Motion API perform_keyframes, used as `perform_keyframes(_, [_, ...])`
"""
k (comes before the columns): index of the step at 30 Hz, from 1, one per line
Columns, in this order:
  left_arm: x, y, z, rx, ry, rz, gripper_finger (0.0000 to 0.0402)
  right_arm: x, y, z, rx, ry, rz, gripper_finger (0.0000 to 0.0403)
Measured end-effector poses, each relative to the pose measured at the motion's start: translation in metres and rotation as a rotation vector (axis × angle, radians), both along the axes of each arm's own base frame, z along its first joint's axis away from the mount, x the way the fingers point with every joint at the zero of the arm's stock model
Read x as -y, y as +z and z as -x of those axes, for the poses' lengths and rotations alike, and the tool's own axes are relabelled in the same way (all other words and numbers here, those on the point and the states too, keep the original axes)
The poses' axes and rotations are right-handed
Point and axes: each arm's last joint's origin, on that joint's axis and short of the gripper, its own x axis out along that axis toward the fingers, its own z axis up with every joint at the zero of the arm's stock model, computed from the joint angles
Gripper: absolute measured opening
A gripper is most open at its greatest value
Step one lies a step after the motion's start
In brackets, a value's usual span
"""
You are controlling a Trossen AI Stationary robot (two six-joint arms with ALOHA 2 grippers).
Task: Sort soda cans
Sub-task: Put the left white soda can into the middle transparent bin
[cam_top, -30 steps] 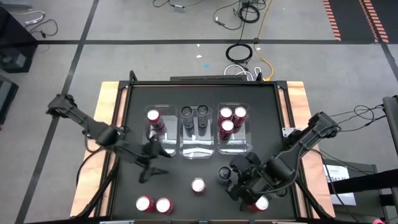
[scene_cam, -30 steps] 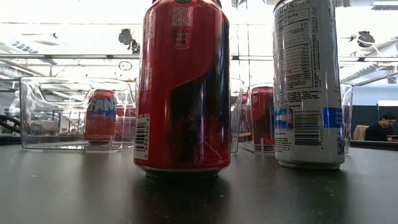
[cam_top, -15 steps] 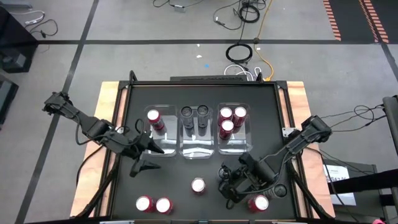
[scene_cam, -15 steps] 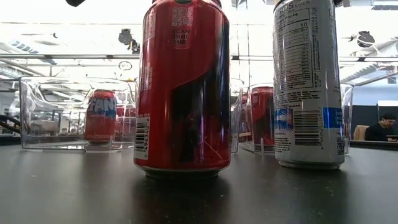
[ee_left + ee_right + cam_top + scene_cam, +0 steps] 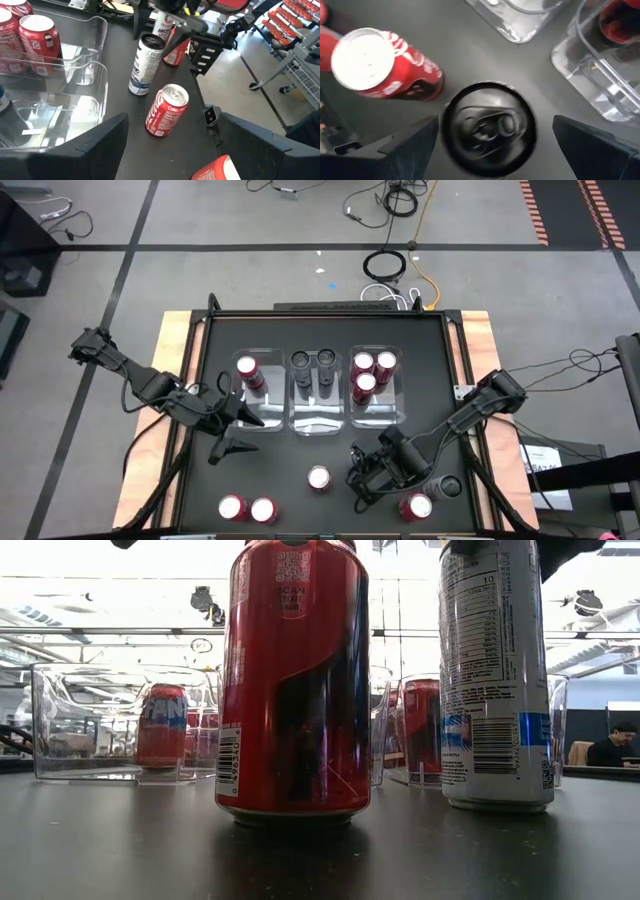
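Note:
A tall silvery can with a dark top (image 5: pixel 489 129) stands upright on the black table right of centre (image 5: pixel 497 680). My right gripper (image 5: pixel 495 122) hangs open above it, pointing steeply down, one finger on each side of its top and touching nothing (image 5: pixel 362 468). A red can (image 5: pixel 319 478) stands just to its left. My left gripper (image 5: pixel 230 436) waits open by the near corner of the left bin (image 5: pixel 250 385); it faces the same two cans (image 5: pixel 144 65) across the table.
Three clear bins stand side by side mid-table: the left one holds one red can, the middle one (image 5: pixel 314 380) two dark cans, the right one (image 5: pixel 375 385) three red cans. Loose red cans stand near the front edge (image 5: pixel 247 508) and at the right (image 5: pixel 418 506).
My right gripper has sunk and moved a little toward the table's left, coming over the dark-topped can; its fingers now show beside the can's top in the low view. My left gripper drew back toward the left edge, then stood still. No can has moved.

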Motion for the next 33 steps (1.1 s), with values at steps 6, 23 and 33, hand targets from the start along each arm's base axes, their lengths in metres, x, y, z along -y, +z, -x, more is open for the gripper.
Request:
perform_keyframes(6, [0.0,0.0,0.0,0.0,-0.001,-0.001,0.0316,0.008,-0.011,-0.002,-0.042,-0.024,-0.013,0.0384])
perform_keyframes(23, [-0.001,-0.002,0.001,-0.021,0.0,-0.013,0.0316,0.01,-0.013,-0.005,-0.049,-0.014,-0.06,0.0241])
perform_keyframes(33, [0.0,-0.002,0.001,-0.02,0.002,-0.006,0.0316,0.017,0.027,0.005,0.05,-0.016,-0.07,0.0257])
